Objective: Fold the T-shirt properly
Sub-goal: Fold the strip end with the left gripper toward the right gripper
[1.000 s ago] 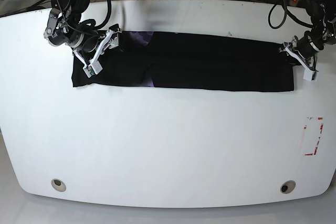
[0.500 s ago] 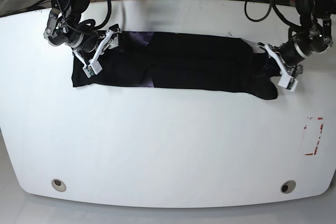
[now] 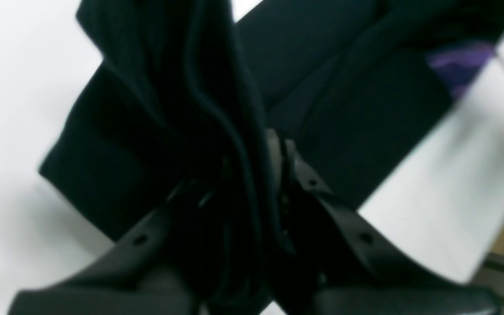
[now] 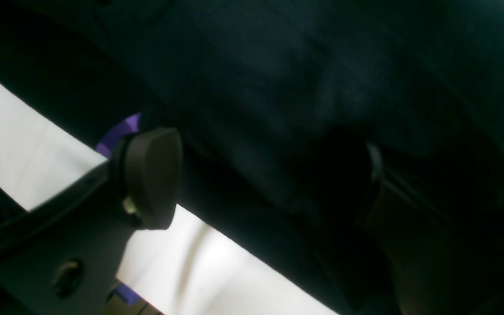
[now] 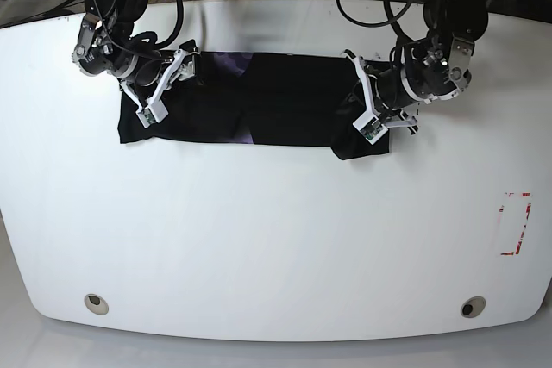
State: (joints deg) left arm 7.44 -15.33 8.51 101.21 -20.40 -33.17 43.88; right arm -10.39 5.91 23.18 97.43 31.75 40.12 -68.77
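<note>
Base view: the black T-shirt [image 5: 259, 105] lies as a long folded band across the far half of the white table [image 5: 276, 239], running side to side. A purplish patch [image 5: 233, 64] shows near its far edge on the view's left, and a smaller sliver of the same colour at the near edge.

The view's right end of the band is bunched and doubled over where the left gripper [image 5: 373, 111] sits on it, the cloth hanging in a dark fold just under the white fingers. From the left wrist view, the jaws are clenched on a thick gathered ridge of shirt [image 3: 217, 109], several layers pinched between them; the cloth runs away toward the table beyond, with the purple patch [image 3: 462, 65] at the upper right. The picture is blurred, so how many layers are caught I cannot tell.

At the view's left end the right gripper [image 5: 164, 88] rests over the shirt, its white fingers spread apart. In the right wrist view the jaws stand wide, one dark pad [image 4: 151, 175] just at the cloth's edge over the table, the other pad over the black fabric [image 4: 278, 87]; nothing looks pinched between them.

A red and white marking [image 5: 516, 223] lies on the table near the view's right edge, well apart from the shirt. Two round holes [image 5: 97, 302] sit near the table's front corners.
</note>
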